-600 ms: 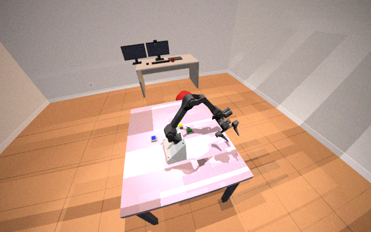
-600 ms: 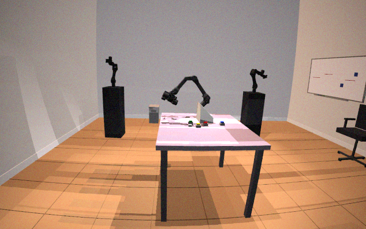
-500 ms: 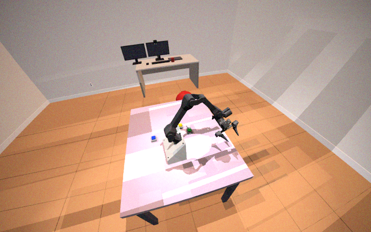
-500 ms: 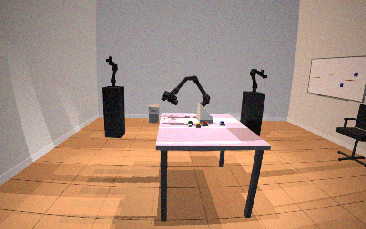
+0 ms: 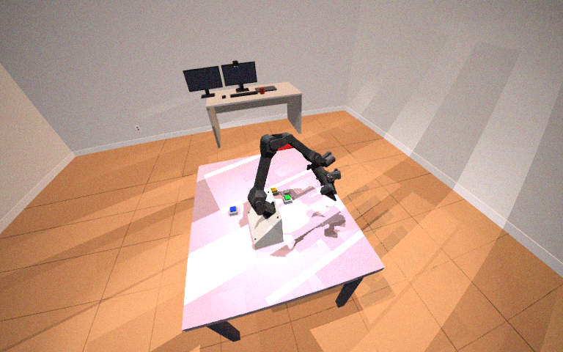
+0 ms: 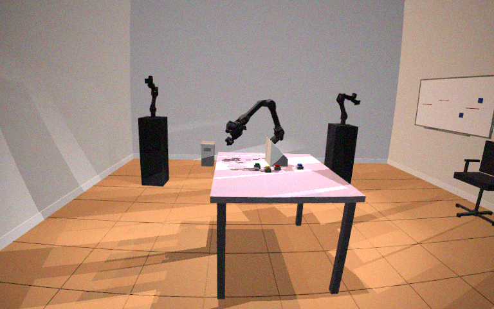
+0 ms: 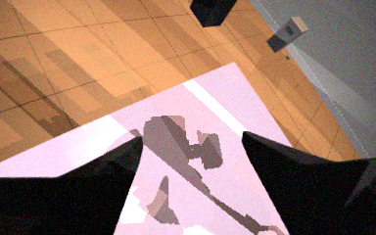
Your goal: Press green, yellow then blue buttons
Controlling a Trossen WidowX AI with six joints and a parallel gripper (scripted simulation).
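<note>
The green button (image 5: 286,197) (image 6: 256,165) stands on the pale pink table (image 5: 232,303) (image 6: 255,185) (image 7: 235,93), in front of the arm's base. The yellow button (image 5: 273,189) (image 6: 267,168) is close to it. The blue button (image 5: 232,209) (image 6: 300,166) stands apart, on the other side of the base. All three look unpressed. My gripper (image 5: 332,195) (image 6: 228,141) (image 7: 192,138) is open and empty, high above the table near its edge on the green button's side, away from all buttons. No button shows in the wrist view.
A red button (image 6: 277,166) sits between the yellow and blue ones; the top view does not show it. The wedge-shaped base (image 5: 270,232) (image 6: 275,154) stands behind the buttons in the exterior view. A red object (image 5: 285,147) shows beyond the table's far edge.
</note>
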